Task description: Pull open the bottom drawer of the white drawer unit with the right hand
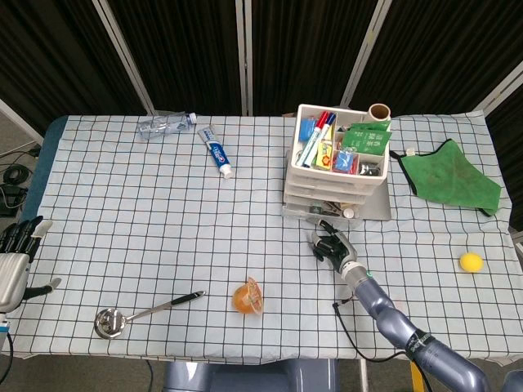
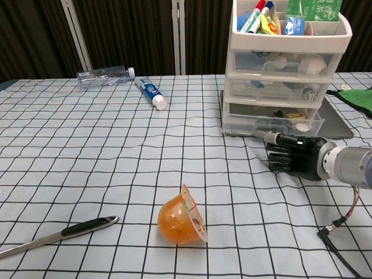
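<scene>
Right hand (image 2: 293, 158), fingers curled on the bottom drawer (image 2: 272, 123) front; orange cup (image 2: 181, 217), ladle (image 1: 139, 314) and toothpaste (image 1: 216, 152) lie well apart on the counter (image 1: 122, 212).

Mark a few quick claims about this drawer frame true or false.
1. The bottom drawer of the drawer unit is partly pulled out. True.
2. The right hand is at the top drawer. False: it is at the bottom drawer's front.
3. The orange cup stands upright. False: it lies tipped on its side.
4. The toothpaste tube lies near the plastic bottle. True.
5. The left hand holds the ladle. False: it is apart from it, empty.
</scene>
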Available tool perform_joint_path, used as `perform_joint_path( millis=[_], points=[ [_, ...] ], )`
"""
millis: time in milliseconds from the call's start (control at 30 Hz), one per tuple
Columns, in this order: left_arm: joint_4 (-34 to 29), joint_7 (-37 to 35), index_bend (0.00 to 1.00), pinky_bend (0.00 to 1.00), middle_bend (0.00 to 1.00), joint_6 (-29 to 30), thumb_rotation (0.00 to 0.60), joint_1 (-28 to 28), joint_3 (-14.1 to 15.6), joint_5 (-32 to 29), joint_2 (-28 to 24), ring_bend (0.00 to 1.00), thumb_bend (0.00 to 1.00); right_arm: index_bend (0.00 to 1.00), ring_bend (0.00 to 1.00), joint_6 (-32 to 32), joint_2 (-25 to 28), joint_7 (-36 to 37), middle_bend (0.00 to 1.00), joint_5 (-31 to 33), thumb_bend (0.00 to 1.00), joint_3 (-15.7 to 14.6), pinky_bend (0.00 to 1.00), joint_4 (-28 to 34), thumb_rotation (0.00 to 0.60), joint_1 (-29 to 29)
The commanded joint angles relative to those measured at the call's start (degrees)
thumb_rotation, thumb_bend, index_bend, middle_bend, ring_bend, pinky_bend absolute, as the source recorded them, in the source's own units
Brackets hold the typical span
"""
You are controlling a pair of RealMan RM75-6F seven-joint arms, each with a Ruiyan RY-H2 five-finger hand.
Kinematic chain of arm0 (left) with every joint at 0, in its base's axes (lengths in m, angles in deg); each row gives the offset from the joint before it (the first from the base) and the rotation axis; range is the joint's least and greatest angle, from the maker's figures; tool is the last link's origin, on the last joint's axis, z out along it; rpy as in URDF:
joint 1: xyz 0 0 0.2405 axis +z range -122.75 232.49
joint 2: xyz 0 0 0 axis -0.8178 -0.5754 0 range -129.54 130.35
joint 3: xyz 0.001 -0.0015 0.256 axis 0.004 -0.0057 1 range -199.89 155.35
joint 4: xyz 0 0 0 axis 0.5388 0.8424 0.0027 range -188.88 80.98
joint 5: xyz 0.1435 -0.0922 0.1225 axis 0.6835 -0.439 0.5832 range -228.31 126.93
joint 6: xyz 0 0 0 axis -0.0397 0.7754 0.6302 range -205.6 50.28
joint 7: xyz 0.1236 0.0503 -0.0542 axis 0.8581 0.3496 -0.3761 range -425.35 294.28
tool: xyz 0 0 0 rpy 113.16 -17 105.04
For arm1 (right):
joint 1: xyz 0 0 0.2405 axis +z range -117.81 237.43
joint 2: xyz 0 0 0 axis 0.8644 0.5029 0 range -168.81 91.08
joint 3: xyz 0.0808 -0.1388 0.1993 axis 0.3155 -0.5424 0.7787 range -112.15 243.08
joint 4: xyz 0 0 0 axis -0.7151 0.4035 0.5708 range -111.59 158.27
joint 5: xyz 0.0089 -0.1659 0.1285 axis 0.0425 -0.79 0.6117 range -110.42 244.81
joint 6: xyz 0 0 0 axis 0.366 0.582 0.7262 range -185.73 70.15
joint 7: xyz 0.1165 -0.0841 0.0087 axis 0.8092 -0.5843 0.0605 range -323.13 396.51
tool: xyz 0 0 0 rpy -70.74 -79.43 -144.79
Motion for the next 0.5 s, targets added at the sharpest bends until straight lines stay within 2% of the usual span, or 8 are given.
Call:
perform_joint_path(
  millis=[33, 367, 500],
  points=[
    [-0.1, 0.0, 0.0, 0.0, 0.0, 0.0, 0.6, 0.0, 0.1, 0.1, 0.0, 0.0, 0.05, 0.19, 0.94, -4.8, -0.2, -2.8, 0.96, -3.1, 0.49, -2.0, 0.88, 1.7, 0.6, -1.1],
    [-0.5, 0.2, 0.0, 0.0, 0.0, 0.6, 0.6, 0.2, 0.3, 0.8, -0.1, 0.0, 0.05, 0.18, 0.94, -11.3, 0.4, -3.9, 0.96, -7.8, 0.48, -5.0, 0.88, 6.2, 0.6, -3.4],
    [-0.6, 0.3, 0.0, 0.0, 0.0, 0.8, 0.6, 0.3, 0.4, 1.1, -0.1, 0.0, 0.05, 0.18, 0.94, -16.9, 0.2, -5.7, 0.96, -12.1, 0.48, -7.1, 0.88, 8.1, 0.6, -4.7]
  ],
)
